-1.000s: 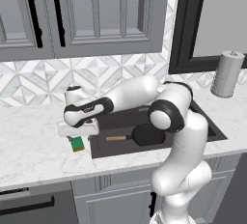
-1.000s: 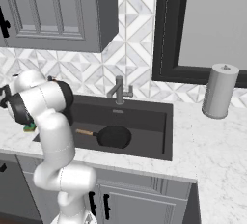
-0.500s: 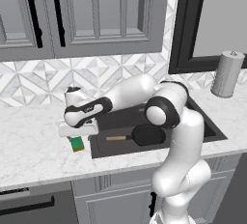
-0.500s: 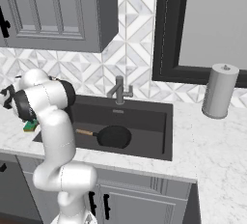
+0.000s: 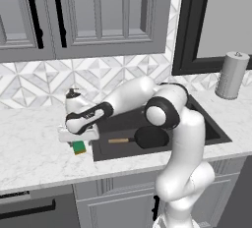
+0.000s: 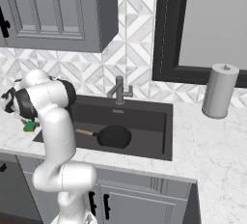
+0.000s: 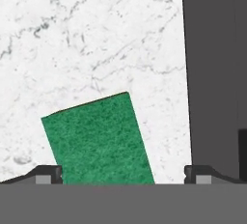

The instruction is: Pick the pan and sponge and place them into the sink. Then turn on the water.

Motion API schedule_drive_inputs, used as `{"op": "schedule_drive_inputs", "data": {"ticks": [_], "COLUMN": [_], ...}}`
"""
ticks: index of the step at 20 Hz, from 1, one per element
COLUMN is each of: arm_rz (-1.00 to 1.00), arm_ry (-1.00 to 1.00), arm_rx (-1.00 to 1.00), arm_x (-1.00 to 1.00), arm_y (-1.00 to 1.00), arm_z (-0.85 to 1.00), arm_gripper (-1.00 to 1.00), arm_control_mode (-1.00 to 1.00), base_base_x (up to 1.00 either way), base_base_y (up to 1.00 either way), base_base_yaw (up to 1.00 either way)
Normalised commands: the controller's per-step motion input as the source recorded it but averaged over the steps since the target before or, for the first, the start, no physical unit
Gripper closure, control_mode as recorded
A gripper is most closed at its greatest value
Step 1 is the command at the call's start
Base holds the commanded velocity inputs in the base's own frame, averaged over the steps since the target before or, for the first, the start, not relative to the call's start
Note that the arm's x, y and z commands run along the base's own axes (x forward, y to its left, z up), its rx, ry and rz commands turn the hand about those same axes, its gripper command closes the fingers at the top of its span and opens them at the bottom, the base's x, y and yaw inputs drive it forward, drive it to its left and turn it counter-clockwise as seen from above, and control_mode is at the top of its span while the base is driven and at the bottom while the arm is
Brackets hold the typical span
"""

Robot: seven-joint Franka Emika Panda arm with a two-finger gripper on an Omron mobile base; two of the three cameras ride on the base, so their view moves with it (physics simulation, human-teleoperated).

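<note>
With its fingers spread apart, the hand [image 7: 123, 175] hangs over the sponge [image 7: 99, 139], which sits skewed toward the frame's lower left, so a pinch could slip off its corner.

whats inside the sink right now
The pan lies on the floor of the sink, handle toward the sponge's side. No water runs. In the left base view the arm covers part of the basin.

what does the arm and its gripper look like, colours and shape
The arm is glossy white, built of rounded tube-like links with dark grey or black bands at the joints. Its hand carries a two-finger gripper with a white body. In the hand view, the finger tips are small, dark and blocky. No cables visible.
</note>
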Motion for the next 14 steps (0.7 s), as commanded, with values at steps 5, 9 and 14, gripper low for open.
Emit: {"op": "schedule_drive_inputs", "data": {"ticks": [5, 9, 14], "arm_rz": [0.01, 0.02, 0.02], "arm_ry": [-0.13, -0.16, -0.17], "arm_rx": [0.0, 0.0, 0.0], "arm_x": [0.0, 0.0, 0.0], "arm_y": [0.01, 0.0, 0.0], "arm_z": [-0.26, -0.36, -0.43], "arm_gripper": [-1.0, -1.0, -1.0], "arm_control_mode": [-1.0, -1.0, -1.0], "base_base_x": [0.0, 0.0, 0.0], "base_base_y": [0.0, 0.0, 0.0], "base_base_yaw": [0.0, 0.0, 0.0]}}
